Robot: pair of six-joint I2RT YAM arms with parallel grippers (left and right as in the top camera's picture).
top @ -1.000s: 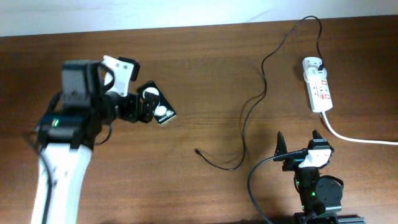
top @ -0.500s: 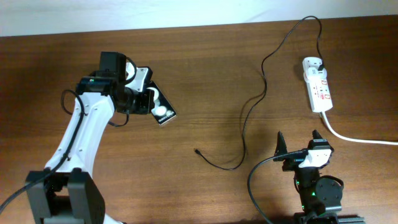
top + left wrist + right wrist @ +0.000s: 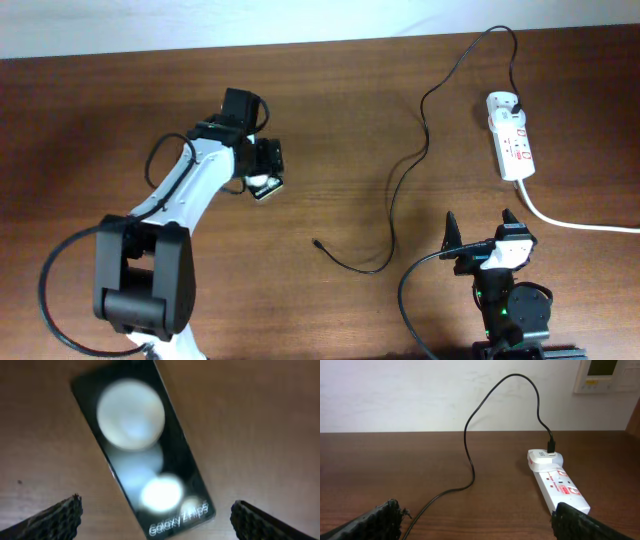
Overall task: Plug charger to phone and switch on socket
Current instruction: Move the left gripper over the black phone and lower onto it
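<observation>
The phone, a black slab with white round spots, lies on the table, mostly under my left gripper. In the left wrist view the phone lies slanted between my open left fingers, lettering end nearest them; I cannot tell if they touch it. The charger runs from its plug in the socket to its loose tip on the table. My right gripper is open and empty near the front edge. In the right wrist view the socket and charger lie beyond my right gripper.
The socket's thick white cord runs off the right table edge, just right of my right gripper. A white wall stands behind the table's far edge.
My left arm has swung right and come down over the phone, covering most of it. The phone, charger and right arm have not moved.
</observation>
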